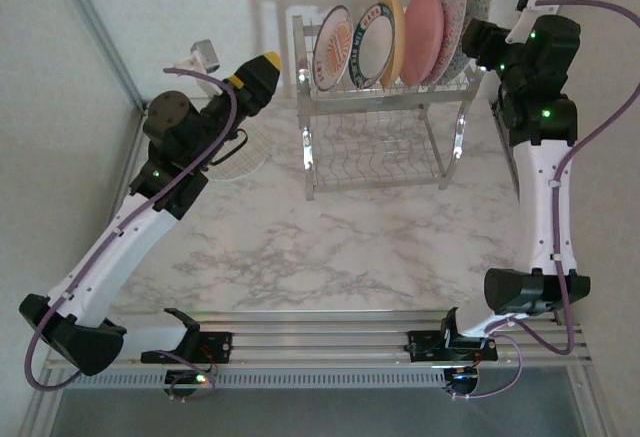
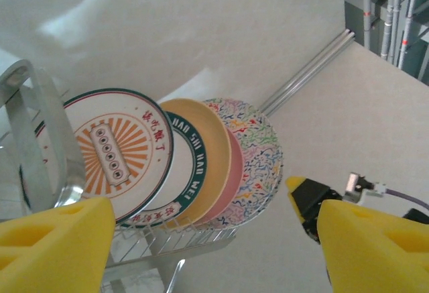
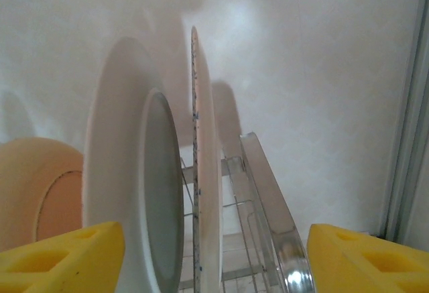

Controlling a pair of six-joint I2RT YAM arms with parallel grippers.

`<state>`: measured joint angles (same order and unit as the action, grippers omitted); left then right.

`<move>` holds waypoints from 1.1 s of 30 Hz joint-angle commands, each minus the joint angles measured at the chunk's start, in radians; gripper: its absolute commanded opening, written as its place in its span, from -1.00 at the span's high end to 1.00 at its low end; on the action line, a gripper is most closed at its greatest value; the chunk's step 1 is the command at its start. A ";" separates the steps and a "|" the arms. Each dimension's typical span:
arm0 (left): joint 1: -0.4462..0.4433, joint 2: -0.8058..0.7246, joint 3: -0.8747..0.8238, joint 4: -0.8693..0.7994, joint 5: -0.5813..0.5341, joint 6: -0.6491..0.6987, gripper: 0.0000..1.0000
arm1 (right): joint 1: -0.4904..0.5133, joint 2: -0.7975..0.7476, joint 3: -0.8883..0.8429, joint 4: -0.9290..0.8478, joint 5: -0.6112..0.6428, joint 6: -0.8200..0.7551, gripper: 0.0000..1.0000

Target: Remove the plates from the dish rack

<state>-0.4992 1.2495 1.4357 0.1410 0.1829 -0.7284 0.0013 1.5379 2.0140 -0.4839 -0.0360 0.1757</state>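
Both tools gape wide, holding nothing. The left tool (image 1: 265, 65) hangs left of the rack (image 1: 380, 127). The right tool (image 3: 214, 259) straddles the speckled plate (image 3: 201, 159) and its neighbour (image 3: 120, 172). Six plates (image 1: 425, 35) stand on the top tier, upper centre overhead.

Closing now might pinch two plates together, or knock the speckled plate against the end frame (image 3: 275, 192). The pads (image 3: 60, 253) are cut off, so contact is unclear. On the tabletop (image 1: 330, 247), a pale disc (image 1: 245, 157) is half hidden under the left arm (image 1: 130, 237).

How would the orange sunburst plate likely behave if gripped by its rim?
The sunburst plate looks rigid and smooth, so probably slippery at the rim. Standing on edge in the dish rack, it could roll or knock the green-rimmed plate if nudged.
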 commanded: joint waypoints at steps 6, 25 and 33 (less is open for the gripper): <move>-0.031 0.029 0.125 0.040 0.020 0.042 -0.56 | -0.003 0.052 0.047 -0.010 -0.028 -0.026 -0.25; -0.044 0.062 0.163 0.042 0.011 0.053 -0.56 | -0.003 0.111 0.069 -0.022 -0.078 -0.038 0.36; -0.045 0.057 0.152 0.039 0.007 0.052 -0.56 | 0.006 0.110 0.083 -0.022 -0.080 -0.041 0.65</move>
<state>-0.5354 1.3083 1.5635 0.1566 0.1856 -0.6983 0.0029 1.6482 2.0628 -0.5144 -0.1070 0.1432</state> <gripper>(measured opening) 0.781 0.183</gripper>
